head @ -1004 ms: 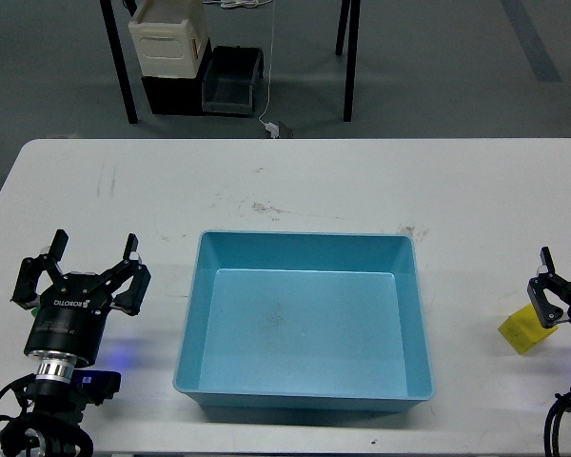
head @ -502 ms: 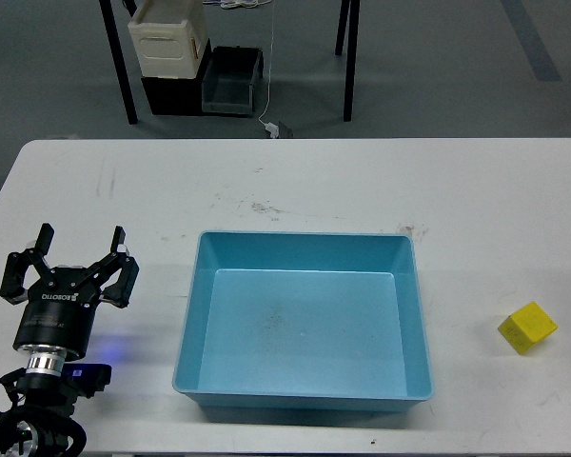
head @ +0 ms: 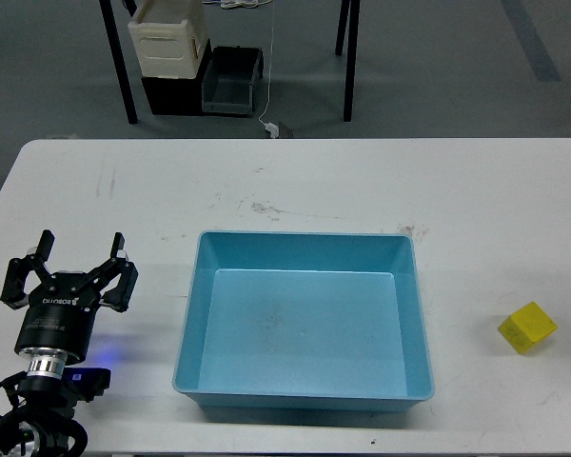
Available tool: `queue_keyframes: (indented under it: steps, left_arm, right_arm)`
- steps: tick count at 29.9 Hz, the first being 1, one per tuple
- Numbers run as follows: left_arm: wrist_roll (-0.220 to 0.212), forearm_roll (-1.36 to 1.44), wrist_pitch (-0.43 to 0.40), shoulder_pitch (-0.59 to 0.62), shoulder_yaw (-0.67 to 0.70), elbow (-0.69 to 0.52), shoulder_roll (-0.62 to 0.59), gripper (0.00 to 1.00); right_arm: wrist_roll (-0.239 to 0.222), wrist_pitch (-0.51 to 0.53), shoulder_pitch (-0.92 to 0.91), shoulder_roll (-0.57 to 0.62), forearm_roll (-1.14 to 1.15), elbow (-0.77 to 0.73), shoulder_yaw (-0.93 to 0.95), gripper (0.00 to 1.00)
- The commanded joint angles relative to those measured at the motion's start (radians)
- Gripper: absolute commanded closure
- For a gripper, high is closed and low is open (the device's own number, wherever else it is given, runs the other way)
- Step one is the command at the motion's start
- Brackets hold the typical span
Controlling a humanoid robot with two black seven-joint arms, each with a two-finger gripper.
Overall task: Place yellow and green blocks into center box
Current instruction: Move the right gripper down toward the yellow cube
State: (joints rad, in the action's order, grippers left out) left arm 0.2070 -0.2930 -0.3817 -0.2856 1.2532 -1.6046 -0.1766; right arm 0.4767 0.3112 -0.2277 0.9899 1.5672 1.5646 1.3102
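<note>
A white table fills the view, grey floor behind it. The left gripper rises at the near left edge, fingers spread wide, holding nothing. To its right sits the blue box, with nothing inside. Well to the right of the box, far to the gripper's right, the yellow block lies on the table.
</note>
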Motion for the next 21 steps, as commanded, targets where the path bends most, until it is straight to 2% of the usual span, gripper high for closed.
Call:
queue_keyframes:
  steps: [1,4,7,15,21]
  left_arm:
    - [0.0,0.0,0.0,0.0,0.0,0.011,0.0,0.0]
    - [0.0,0.0,0.0,0.0,0.0,0.014,0.0,0.0]
    - [0.0,0.0,0.0,0.0,0.0,0.022,0.0,0.0]
    - [0.0,0.0,0.0,0.017,-0.003,0.038,0.002,0.0]
    - [0.0,0.0,0.0,0.025,-0.011,0.064,0.003,0.0]
  right_arm:
    - [0.012,0.014,-0.094,0.137,0.043,0.0,-0.156,0.01]
    - [0.012,0.014,-0.15,0.272,0.056,0.008,-0.296,0.01]
    - [0.012,0.014,-0.203,0.335,0.089,0.012,-0.4,0.01]
    - [0.012,0.038,-0.236,0.337,0.439,0.012,-0.6,0.0]
    - [0.012,0.149,-0.242,0.313,0.471,0.003,-0.654,0.0]
